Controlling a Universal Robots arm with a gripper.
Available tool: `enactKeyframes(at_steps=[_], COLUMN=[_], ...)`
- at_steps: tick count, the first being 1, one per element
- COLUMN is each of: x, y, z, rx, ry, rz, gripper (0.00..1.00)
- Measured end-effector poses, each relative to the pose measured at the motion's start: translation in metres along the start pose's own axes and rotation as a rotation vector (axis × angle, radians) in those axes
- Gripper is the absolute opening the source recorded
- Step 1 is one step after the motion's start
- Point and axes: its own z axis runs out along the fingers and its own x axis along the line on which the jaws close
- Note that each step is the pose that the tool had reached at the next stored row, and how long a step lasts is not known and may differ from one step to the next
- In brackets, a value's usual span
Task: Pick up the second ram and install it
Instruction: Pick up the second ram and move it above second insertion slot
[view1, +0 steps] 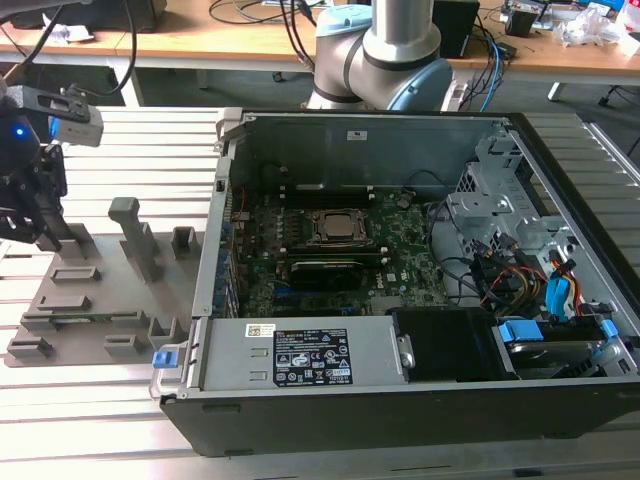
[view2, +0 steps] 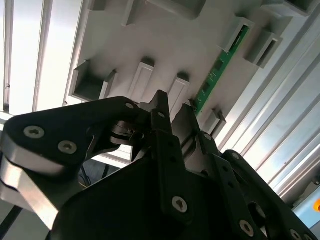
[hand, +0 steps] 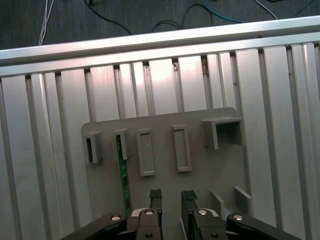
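The second ram (hand: 121, 172) is a thin green stick standing on its edge in a slot of the grey holder tray (hand: 165, 125). It also shows as a green strip, the ram (view2: 218, 66), in the second wrist view. My gripper (hand: 172, 196) hovers just above the tray, a little to one side of the ram and not touching it. Its two black fingers (hand: 155, 196) stand a small gap apart, with only the tray between them. In the exterior view the gripper (view1: 40, 232) hangs over the tray (view1: 110, 300) at the exterior view's left.
An open computer case (view1: 400, 270) lies to the exterior view's right of the tray, with the green motherboard (view1: 400, 270), CPU socket (view1: 338, 228) and long black slots (view1: 325, 270) inside. The tray has raised grey posts (view1: 135, 235). Both sit on a ribbed metal table (hand: 165, 75).
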Motion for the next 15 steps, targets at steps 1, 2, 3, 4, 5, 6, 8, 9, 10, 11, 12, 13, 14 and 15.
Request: enactKeyframes(at_steps=[1,2,3,4,5,6,8,9,10,11,12,13,14,15], x=[0.0000,0.0000,0.0003,0.0014,0.0028,0.0057,0.0141,0.0186,0.0216,0.0282,0.0335,0.0350,0.0358,0.0365], y=[0.0000,0.0000,0.0001,-0.0001,-0.0003,-0.0006,-0.0016,-0.0021,-0.0025,-0.0032,-0.0038,-0.0041,-0.0045,-0.0062], z=[0.0017,0.0031,0.0046,0.0054,0.0061,0.0067,0.0077,0.0083,0.0086,0.0097,0.0106,0.0113,0.0121,0.0140], rx=[0.0000,0.0000,0.0000,-0.0001,0.0001,0.0000,0.0000,0.0000,0.0000,0.0001,0.0001,0.0002,0.0002,-0.0001], ry=[0.0000,0.0000,0.0000,0.0001,-0.0001,-0.0001,0.0000,0.0000,0.0000,0.0000,0.0004,0.0004,0.0006,0.0010], rz=[0.000,0.000,0.000,0.000,0.000,0.000,0.000,0.000,-0.001,-0.001,-0.003,-0.005,-0.009,-0.021], gripper=[0.30,0.30,0.30,0.30,0.30,0.30,0.30,0.30,0.30,0.30,0.30,0.30,0.30,0.30])
